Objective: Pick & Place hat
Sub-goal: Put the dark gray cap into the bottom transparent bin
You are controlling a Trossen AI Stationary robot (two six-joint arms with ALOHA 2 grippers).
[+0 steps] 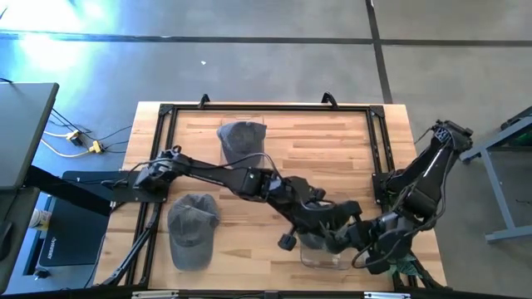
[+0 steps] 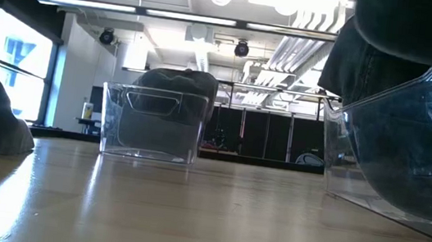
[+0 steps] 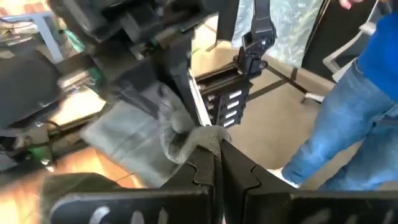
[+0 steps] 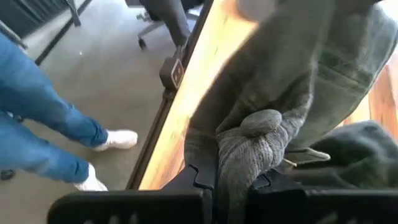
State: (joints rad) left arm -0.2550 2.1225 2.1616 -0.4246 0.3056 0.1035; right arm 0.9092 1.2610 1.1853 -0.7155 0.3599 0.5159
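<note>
Left hand pinches grey hat | right hand clamps same hat | hat above near clear bin | far bin's hat placed; one hat waits on table

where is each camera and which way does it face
High: overhead, facing down on the table; both arms show.
Low: table height, facing across to a far bin; no arm shows clearly.
Left wrist: behind the left pincer, shut on a grey hat.
Right wrist: behind the right pincer, shut on that hat too.
Both wrist views share the hat and a person's jeans.
</note>
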